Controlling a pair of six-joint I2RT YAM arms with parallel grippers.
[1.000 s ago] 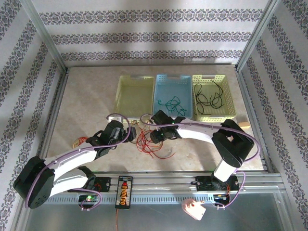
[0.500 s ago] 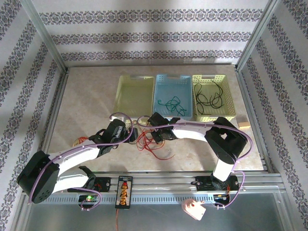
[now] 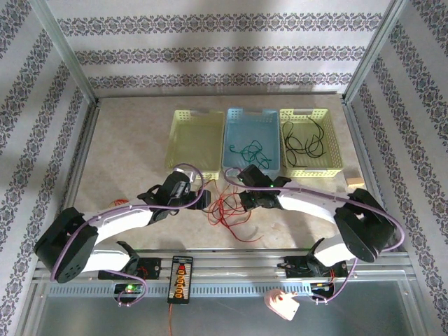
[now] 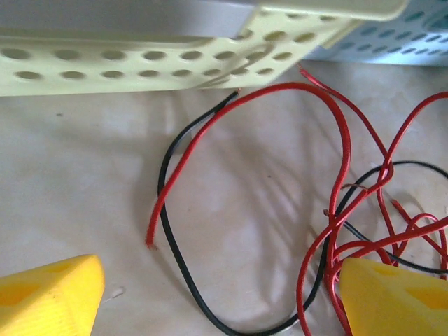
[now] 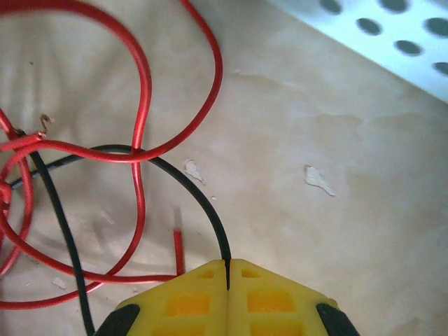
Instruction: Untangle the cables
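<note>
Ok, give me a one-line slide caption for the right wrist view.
Right claw shut on the black wire, red wire looped across it, blue basket behind.

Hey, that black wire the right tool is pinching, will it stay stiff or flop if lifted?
Probably floppy: the black wire lies in loose curves from the shut right tool. Likely light, being so thin. Lifting may drag the red wire, which crosses it.

From where I stand nothing can be read. The baskets, the power strip and the wallpaper carry no legible words, brands or numbers; the wallpaper bears only ornamental bands.
</note>
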